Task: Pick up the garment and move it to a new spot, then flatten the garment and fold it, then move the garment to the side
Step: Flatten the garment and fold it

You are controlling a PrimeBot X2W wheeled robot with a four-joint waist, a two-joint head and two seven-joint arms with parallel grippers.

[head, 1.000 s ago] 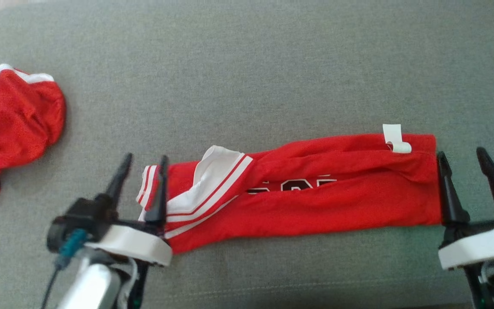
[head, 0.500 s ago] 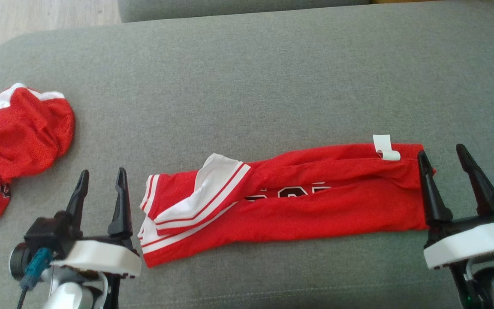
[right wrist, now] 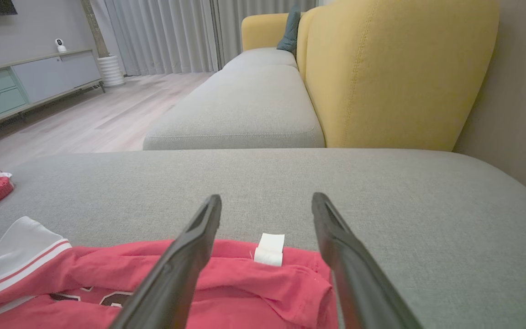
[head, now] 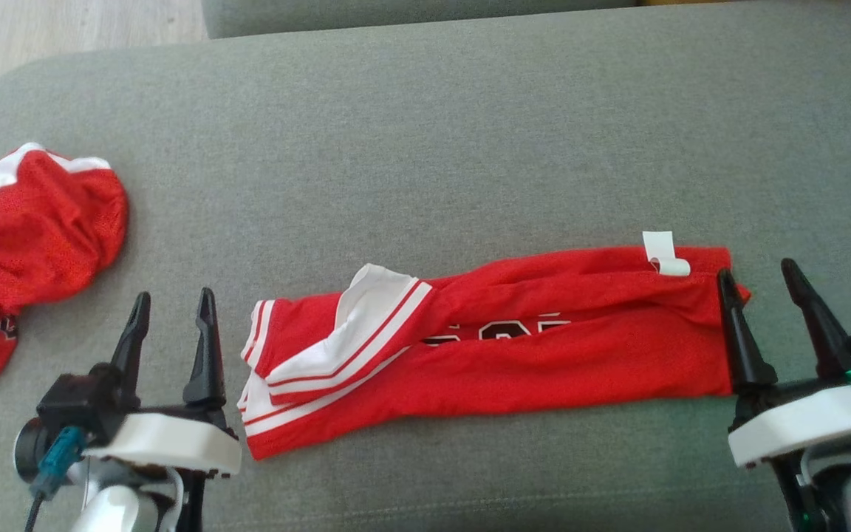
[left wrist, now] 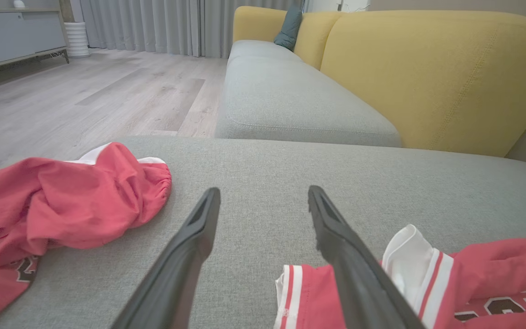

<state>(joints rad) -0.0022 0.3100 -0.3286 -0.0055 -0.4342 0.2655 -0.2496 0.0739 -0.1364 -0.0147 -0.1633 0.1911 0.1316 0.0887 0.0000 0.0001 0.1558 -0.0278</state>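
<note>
Both claws are spread wide and holding nothing. The left gripper [head: 174,295] sits just off the striped end of the red mesh jersey [head: 514,355], not touching it as far as I can tell. The right gripper [head: 756,270] is at the opposite end. Its inner finger crosses the cloth's edge in the head view, but I can't say if it's actually pressing on it.

The jersey is folded into a long narrow strip lying across the near part of the grey fabric sofa cushion [head: 425,148]. A white-trimmed opening is flopped over near the left end, and a white label tab [head: 663,253] sticks up near the right.

Handling-wise I'd guess it's light, floppy and a bit slick, so the layers will slide apart if you only pinch the top one. Best bet is probably to grab both short ends through all the layers and lift together.

Around it there's a crumpled red garment [head: 34,236] well off to the left, worth steering clear of when the strip goes to the side. I don't see anything blocking either end. The yellow sofa backrest [left wrist: 427,68] is way behind.
</note>
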